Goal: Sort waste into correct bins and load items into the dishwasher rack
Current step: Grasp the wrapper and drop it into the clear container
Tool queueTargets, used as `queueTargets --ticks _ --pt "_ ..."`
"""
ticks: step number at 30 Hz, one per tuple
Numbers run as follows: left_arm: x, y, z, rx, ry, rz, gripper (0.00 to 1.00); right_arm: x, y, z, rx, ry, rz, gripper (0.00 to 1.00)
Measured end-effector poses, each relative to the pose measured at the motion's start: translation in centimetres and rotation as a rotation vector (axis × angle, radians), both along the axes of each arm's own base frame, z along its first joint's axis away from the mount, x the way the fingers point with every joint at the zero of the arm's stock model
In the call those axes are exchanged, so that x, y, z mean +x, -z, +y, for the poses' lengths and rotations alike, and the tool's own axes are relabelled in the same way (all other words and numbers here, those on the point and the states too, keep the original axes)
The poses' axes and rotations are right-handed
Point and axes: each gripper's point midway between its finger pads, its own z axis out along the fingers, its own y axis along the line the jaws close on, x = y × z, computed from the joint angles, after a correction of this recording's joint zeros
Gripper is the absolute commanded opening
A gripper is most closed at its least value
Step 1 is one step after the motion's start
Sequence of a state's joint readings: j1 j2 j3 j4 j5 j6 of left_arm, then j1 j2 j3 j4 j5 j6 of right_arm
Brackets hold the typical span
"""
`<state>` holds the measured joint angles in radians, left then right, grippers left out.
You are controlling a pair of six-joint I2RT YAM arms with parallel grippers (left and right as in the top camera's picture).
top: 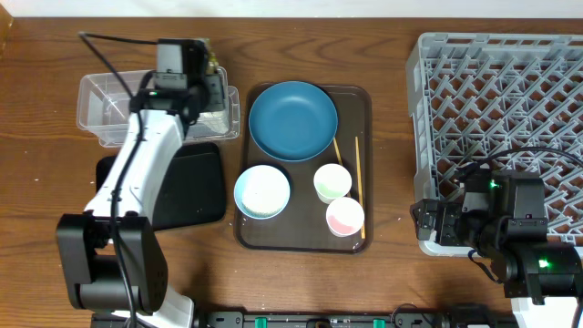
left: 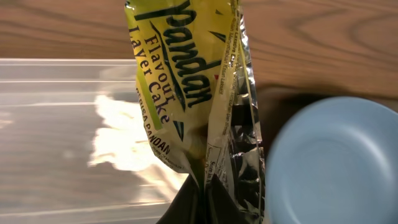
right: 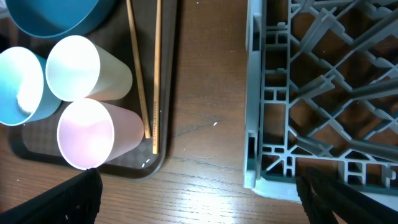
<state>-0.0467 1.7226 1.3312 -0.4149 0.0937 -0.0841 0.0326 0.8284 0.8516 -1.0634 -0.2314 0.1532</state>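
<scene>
left tool (left: 200, 210) pinching snack wrapper (left: 186, 93) over clear tub (left: 50, 74), white tissue (left: 124, 134) inside

Left arm (top: 137, 169): white links between black joints, mounted on a black base (top: 102, 264), with a thin black cable (top: 109, 47) trailing from its upper end. Right arm (top: 510, 232): black housings with green indicator lights (top: 545, 264) and looped black cables (top: 537, 157). Right gripper (right: 199, 202): two matte black fingers (right: 62, 199).
</scene>
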Motion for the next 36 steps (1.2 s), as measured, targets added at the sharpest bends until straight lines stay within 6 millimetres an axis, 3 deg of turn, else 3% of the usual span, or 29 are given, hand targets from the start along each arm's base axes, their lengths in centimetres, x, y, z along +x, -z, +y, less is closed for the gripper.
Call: queueTargets --ticks 3,4,5,8,11,17,20,24,27,30,33,36 --pt "0.1 0.1 1.6 0.011 -0.035 0.001 0.17 0.0 0.0 0.0 0.000 0.000 0.000 0.99" --pt "0.1 0.2 2.1 0.015 -0.046 0.003 0.31 0.0 0.0 0.0 0.000 0.000 0.000 0.99" --pt "0.1 0.3 2.5 0.018 -0.054 0.005 0.36 0.0 0.0 0.0 0.000 0.000 0.000 0.99" --pt "0.1 0.3 3.3 0.019 -0.075 0.007 0.37 0.0 0.0 0.0 0.000 0.000 0.000 0.99" --pt "0.0 0.4 3.7 0.024 -0.080 0.013 0.57 0.0 0.0 0.0 0.000 0.000 0.000 0.99" --pt "-0.5 0.6 3.8 0.020 -0.086 0.033 0.60 0.0 0.0 0.0 0.000 0.000 0.002 0.99" --pt "-1.2 0.1 3.7 0.022 -0.081 0.043 0.66 0.0 0.0 0.0 0.000 0.000 0.002 0.99" --pt "-3.4 -2.3 3.1 0.024 -0.068 0.046 0.83 0.0 0.0 0.0 0.000 0.000 0.002 0.99" --pt "-5.6 -4.5 1.9 0.022 -0.041 0.043 0.86 0.0 0.0 0.0 0.000 0.000 0.002 0.99" --pt "-6.7 -5.4 0.8 0.021 -0.014 0.042 0.87 0.0 0.0 0.0 0.000 0.000 0.002 0.99" --pt "-6.0 -5.8 0.3 0.020 -0.003 0.010 0.84 0.0 0.0 0.0 0.000 0.000 0.002 0.99" --pt "-4.2 -6.6 0.5 0.018 -0.012 -0.066 0.75 -0.1 0.1 0.0 0.000 0.000 0.005 0.99"
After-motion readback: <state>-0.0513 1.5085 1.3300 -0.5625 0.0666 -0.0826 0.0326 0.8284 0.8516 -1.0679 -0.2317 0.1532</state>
